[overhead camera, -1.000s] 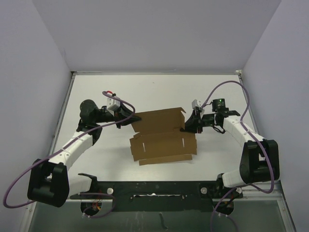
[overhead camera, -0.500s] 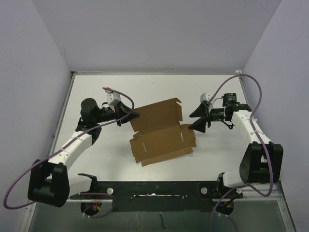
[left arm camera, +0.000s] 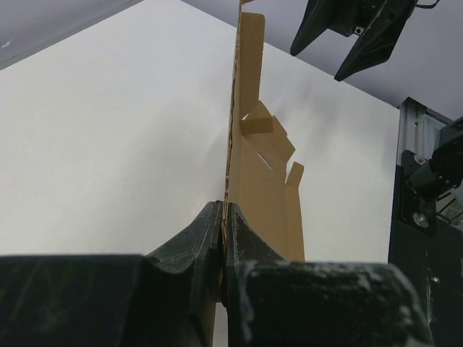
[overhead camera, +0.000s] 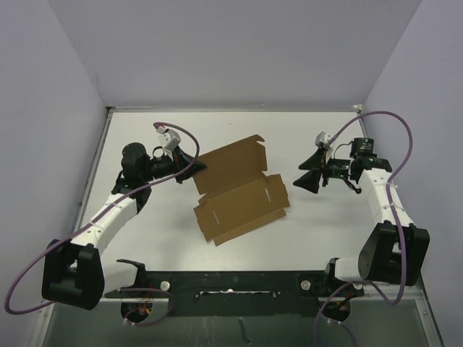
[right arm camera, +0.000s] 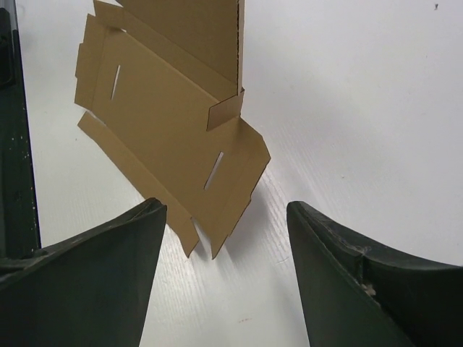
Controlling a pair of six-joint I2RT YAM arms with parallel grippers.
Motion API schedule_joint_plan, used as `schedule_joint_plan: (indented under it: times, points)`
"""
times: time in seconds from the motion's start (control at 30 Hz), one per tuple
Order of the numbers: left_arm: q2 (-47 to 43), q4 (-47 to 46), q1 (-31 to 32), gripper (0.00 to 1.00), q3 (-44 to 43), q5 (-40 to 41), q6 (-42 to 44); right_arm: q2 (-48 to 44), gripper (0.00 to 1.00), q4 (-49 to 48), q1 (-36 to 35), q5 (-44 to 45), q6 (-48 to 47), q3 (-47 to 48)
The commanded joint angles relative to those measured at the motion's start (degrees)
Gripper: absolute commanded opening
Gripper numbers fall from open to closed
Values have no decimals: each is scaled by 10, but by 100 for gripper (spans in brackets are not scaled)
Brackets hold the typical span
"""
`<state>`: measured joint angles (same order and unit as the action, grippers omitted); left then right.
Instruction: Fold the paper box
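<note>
A: Appearance?
B: Plain brown die-cut paper box (overhead camera: 242,202), thin cardboard with slits and tabs, mostly unfolded

A: Pose, place?
B: Mid table (overhead camera: 318,238), skewed; near panel flat, far panel tilted up

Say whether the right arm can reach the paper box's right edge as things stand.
Probably yes. The right gripper is open and faces the paper box across bare table, with nothing between them. The left gripper pinches only the box's opposite edge.

white arms (overhead camera: 108,214), black joints (overhead camera: 133,159), purple cables (overhead camera: 383,113)
</note>
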<state>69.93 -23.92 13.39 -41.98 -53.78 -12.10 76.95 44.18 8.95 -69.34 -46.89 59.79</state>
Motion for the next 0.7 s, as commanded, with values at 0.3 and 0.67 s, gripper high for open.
schedule_joint_plan:
  times: [0.3,0.67]
  points:
    - [18,42,-5,0,-50,109,-29,129,56,-122,-39,68,205,-10]
    - [27,68,-3,0,-54,156,-26,221,54,-73,-119,183,184,29]
